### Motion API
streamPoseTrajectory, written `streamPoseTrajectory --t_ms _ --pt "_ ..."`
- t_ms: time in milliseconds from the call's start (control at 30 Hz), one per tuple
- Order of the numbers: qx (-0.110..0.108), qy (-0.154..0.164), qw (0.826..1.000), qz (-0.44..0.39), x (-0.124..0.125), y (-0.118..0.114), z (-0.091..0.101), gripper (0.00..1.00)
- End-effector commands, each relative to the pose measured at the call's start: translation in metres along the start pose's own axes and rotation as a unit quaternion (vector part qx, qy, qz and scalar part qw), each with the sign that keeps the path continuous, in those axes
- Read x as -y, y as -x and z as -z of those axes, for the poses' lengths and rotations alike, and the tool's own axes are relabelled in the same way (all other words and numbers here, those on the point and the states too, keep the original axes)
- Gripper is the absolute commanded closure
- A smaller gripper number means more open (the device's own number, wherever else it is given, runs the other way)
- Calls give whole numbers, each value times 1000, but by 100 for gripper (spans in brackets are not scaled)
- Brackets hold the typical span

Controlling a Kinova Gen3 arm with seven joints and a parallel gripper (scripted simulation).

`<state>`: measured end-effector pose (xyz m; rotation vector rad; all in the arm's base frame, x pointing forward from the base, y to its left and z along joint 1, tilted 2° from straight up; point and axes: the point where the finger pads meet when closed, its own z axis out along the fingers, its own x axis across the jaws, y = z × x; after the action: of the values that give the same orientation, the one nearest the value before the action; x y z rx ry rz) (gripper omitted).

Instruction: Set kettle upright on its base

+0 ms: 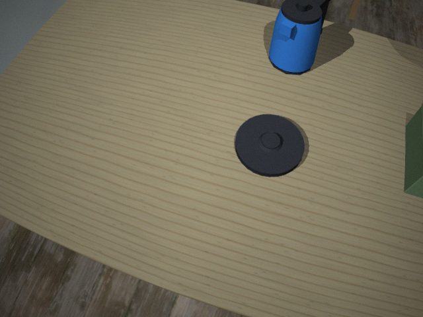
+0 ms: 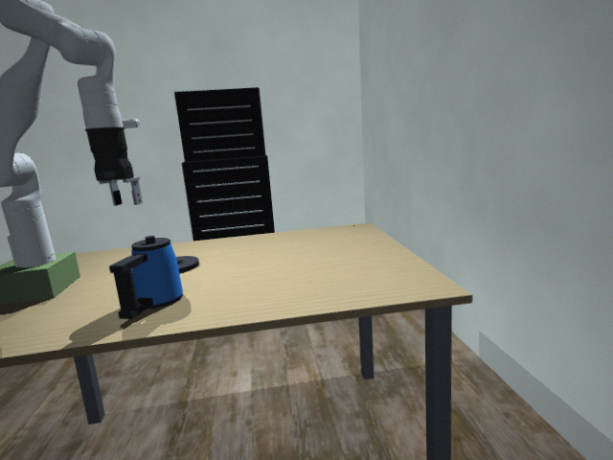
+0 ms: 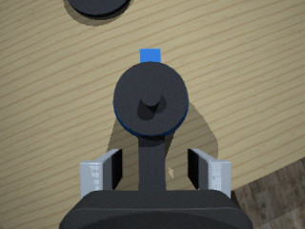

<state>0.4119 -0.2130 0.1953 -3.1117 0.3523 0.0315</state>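
Note:
The blue kettle with a black lid stands upright on the table, beside its base and not on it. Its black handle points away from the base. In the wrist view the lid is seen from above. The round dark base lies flat, with a raised stud at its middle. My gripper is open and empty, pointing down well above the kettle; in the wrist view the handle shows between the fingers. The ring under the kettle is hidden.
The green block under the arm's foot is on the table. The table edge runs close to the kettle's handle side. A black cabinet stands behind the table, and a wall is to the right.

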Motion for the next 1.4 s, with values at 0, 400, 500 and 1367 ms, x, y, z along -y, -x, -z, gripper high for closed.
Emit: streamPoseTrajectory --t_ms 0,400,500,1367 --pt "2 3 1000 3 -4 1 1 0" --pt "2 3 1000 3 -4 1 1 0" --pt "2 3 1000 3 -4 1 1 0" --pt "2 4 1000 2 -6 4 -1 0"
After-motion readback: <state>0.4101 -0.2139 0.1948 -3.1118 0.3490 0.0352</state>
